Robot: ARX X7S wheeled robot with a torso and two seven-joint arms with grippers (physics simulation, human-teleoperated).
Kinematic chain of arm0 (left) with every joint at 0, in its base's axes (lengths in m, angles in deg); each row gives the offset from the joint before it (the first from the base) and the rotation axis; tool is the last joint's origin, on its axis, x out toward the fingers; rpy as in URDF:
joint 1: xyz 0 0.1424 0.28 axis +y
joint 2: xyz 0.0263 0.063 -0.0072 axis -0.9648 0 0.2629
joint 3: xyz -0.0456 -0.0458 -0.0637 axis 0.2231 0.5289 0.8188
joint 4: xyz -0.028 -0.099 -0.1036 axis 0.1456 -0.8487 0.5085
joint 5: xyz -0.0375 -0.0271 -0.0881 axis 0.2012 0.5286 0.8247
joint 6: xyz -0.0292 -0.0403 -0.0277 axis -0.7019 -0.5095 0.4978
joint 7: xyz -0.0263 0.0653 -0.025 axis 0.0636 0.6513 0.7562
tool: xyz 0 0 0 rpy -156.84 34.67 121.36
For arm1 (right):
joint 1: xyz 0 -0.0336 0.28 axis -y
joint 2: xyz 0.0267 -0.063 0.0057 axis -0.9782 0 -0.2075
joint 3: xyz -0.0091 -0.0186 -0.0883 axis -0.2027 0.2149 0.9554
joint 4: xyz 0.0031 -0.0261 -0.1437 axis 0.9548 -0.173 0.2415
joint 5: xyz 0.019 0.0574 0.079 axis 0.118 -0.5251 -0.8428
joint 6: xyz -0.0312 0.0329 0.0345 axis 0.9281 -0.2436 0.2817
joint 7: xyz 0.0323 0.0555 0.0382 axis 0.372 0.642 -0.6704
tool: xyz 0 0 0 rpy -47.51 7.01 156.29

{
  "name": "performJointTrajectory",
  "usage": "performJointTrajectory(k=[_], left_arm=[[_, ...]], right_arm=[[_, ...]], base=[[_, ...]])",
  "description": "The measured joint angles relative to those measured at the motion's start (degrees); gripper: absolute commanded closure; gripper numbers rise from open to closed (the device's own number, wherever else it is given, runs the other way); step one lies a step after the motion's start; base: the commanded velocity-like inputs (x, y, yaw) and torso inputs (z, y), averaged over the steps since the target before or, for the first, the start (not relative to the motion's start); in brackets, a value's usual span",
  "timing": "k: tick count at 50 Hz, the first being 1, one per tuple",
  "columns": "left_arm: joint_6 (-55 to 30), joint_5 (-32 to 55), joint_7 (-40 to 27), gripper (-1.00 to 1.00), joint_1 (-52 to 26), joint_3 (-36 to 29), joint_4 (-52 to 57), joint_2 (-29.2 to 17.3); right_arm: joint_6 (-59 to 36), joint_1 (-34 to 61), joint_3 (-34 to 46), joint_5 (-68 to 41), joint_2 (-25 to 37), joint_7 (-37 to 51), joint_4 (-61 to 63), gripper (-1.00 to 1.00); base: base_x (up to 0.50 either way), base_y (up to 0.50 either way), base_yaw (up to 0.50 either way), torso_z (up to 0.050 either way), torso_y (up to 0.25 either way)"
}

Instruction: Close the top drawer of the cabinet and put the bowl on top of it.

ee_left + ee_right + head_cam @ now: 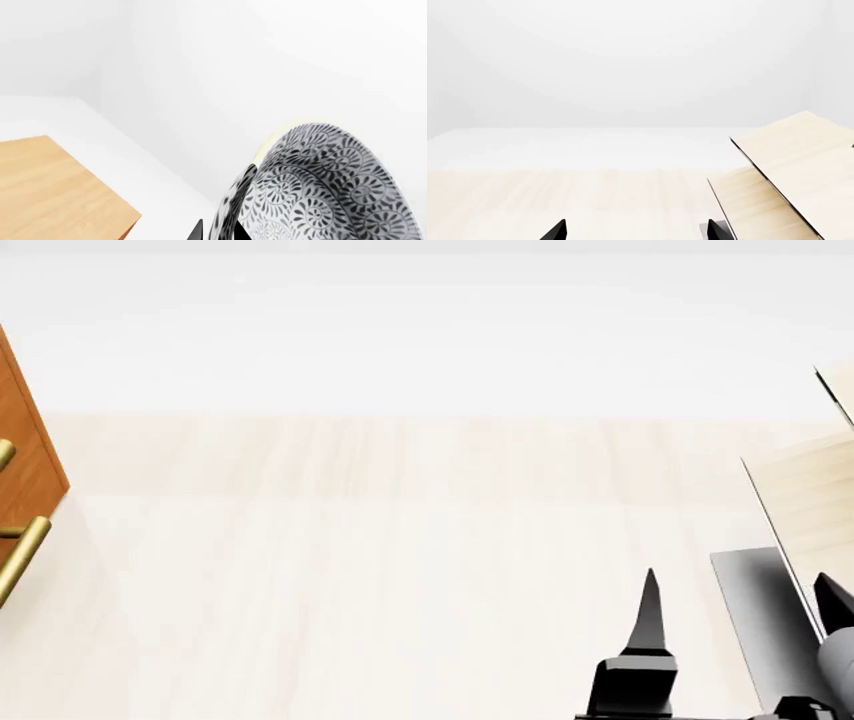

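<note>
Head view, left to right: saw edge of reddish-brown cabinet [30,455] at far left with two brass handles [20,555], pale wood floor [400,570] across the middle, right gripper [741,605] low at right with fingers spread wide and nothing between them, pale light-wood structure [821,500] just beyond it. Left wrist view: noted tan wooden surface [53,190], then bowl [320,185] tilted on edge, close to camera, with dark fingertips [197,231] at its rim, apparently pinched by left gripper though the contact itself was cropped off. Could not tell whether top drawer was closed.
</note>
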Motion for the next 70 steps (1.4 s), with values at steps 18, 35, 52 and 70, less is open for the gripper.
performJointTrajectory(k=[18,35,52,70], left_arm=[[2.3,0.3,1.9,1.00,-1.1,2.7,-5.1,-1.5],[3.4,-1.5,8.0,1.00,-4.3,2.2,-13.7,-2.4],[5.3,-3.6,11.1,1.00,-6.4,1.7,-19.2,-2.9],[6.9,-4.3,8.0,1.00,-5.5,2.9,-17.6,-5.4]], right_arm=[[0.0,-0.1,0.0,-0.5,0.7,0.3,0.1,-1.00],[-0.1,0.3,1.3,0.7,-0.1,0.0,-0.2,-1.00],[-0.9,3.2,3.6,-1.7,0.6,2.1,0.3,-1.00],[-1.5,4.8,5.5,-1.3,0.3,2.1,-0.3,-1.00]], base=[[0.00,0.00,0.00,0.000,0.001],[0.00,0.00,0.00,0.000,0.000],[0.00,0.00,0.00,0.001,0.001],[0.00,0.00,0.00,0.000,0.001]])
